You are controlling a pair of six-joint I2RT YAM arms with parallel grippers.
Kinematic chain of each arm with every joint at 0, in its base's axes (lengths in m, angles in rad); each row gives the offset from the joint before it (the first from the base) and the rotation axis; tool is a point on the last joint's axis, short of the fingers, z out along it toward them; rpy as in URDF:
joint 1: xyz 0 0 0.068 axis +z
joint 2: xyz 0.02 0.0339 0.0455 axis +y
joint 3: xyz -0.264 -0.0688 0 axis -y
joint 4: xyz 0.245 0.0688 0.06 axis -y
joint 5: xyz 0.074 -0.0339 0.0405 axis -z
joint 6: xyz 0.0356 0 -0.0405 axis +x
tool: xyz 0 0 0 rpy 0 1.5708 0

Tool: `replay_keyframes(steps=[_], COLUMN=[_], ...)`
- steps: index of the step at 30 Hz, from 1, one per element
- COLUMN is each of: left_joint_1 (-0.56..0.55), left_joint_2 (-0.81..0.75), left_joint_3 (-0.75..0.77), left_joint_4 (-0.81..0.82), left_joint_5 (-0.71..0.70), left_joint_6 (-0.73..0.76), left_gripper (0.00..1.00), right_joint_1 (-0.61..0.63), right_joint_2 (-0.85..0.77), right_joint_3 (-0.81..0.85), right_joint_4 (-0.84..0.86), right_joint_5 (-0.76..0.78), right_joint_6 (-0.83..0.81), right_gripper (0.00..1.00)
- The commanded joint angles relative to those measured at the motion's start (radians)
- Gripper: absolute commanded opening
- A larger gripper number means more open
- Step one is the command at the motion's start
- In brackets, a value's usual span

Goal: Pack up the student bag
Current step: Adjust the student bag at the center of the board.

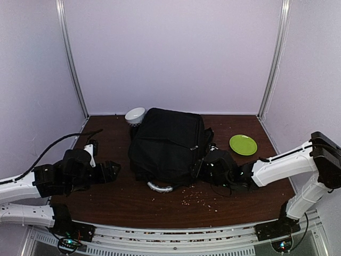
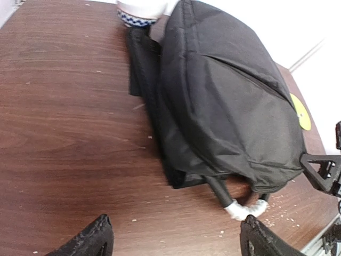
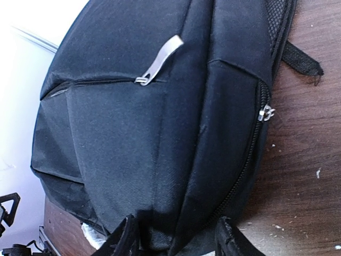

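The student bag (image 1: 166, 143) is a large black backpack lying flat in the middle of the table, with its grey-white handle (image 1: 160, 187) toward the near edge. My left gripper (image 1: 114, 169) is open and empty, left of the bag and apart from it. In the left wrist view the bag (image 2: 229, 106) and handle (image 2: 244, 209) lie ahead of the spread fingers (image 2: 96, 239). My right gripper (image 1: 198, 168) is at the bag's near right corner. In the right wrist view its fingers (image 3: 127, 237) stand apart, astride a fold of the bag (image 3: 149, 122) beside the zipper.
A white bowl (image 1: 135, 115) with a blue band stands at the bag's far left corner. A green plate (image 1: 243, 144) lies to the right of the bag. Crumbs (image 1: 200, 197) are scattered on the brown table (image 1: 106, 197) near the handle. White walls enclose three sides.
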Motion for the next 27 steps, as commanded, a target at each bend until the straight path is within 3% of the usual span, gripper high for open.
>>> replay_keyframes(steps=[1, 6, 13, 18, 22, 27], left_joint_1=[0.028, 0.110, 0.210, 0.294, 0.327, 0.329], left_joint_2=[-0.057, -0.096, -0.156, -0.090, 0.009, 0.243], left_joint_3=[-0.026, -0.002, 0.146, 0.293, 0.316, 0.326], left_joint_4=[-0.047, -0.104, -0.166, -0.164, -0.082, -0.004], left_joint_5=[-0.058, -0.072, -0.118, -0.114, 0.008, 0.226], left_joint_6=[0.015, 0.055, 0.250, 0.392, 0.414, 0.278], left_gripper=[0.84, 0.87, 0.91, 0.94, 0.96, 0.92], right_joint_1=[-0.006, -0.006, 0.004, 0.008, 0.003, -0.004], right_joint_2=[0.037, 0.001, -0.308, -0.529, -0.655, -0.704], right_joint_3=[0.038, 0.052, -0.028, -0.065, -0.140, -0.245], right_joint_4=[0.060, 0.051, -0.088, -0.251, -0.253, -0.176], right_joint_5=[-0.057, -0.044, 0.045, 0.144, 0.234, 0.187], right_joint_6=[-0.014, -0.083, -0.289, -0.393, -0.359, -0.278], right_gripper=[0.47, 0.50, 0.58, 0.62, 0.66, 0.67])
